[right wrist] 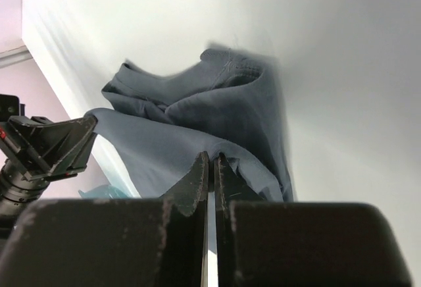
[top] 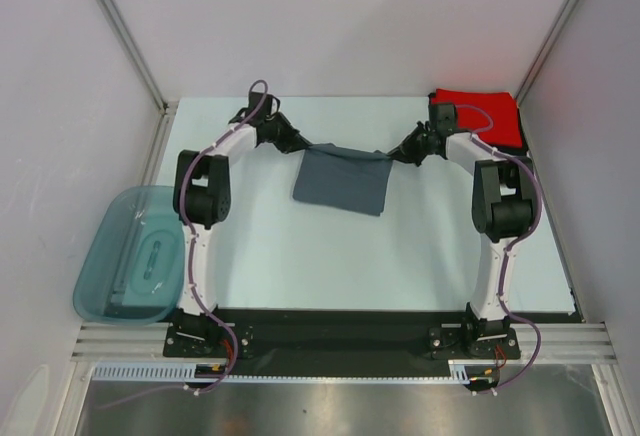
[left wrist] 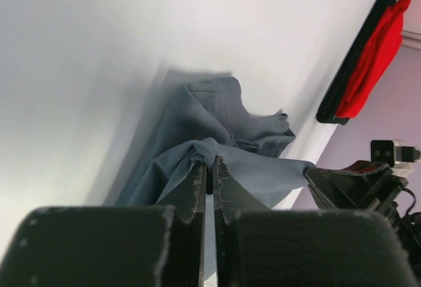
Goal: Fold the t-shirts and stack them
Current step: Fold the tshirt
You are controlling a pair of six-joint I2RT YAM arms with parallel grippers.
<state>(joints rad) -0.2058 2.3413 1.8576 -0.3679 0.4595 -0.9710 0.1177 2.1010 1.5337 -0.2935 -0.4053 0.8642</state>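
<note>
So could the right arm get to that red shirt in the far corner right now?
Probably not yet. The red shirt lies just beyond its wrist with nothing between, but the right gripper is shut on the grey shirt, which it would need to release first.

We see only a thin edge of the black t-shirt (left wrist: 331,106) beneath the red t-shirt (left wrist: 375,50) at the table's (top: 300,256) far right corner, the right arm (top: 470,146) covering part of the red one.
</note>
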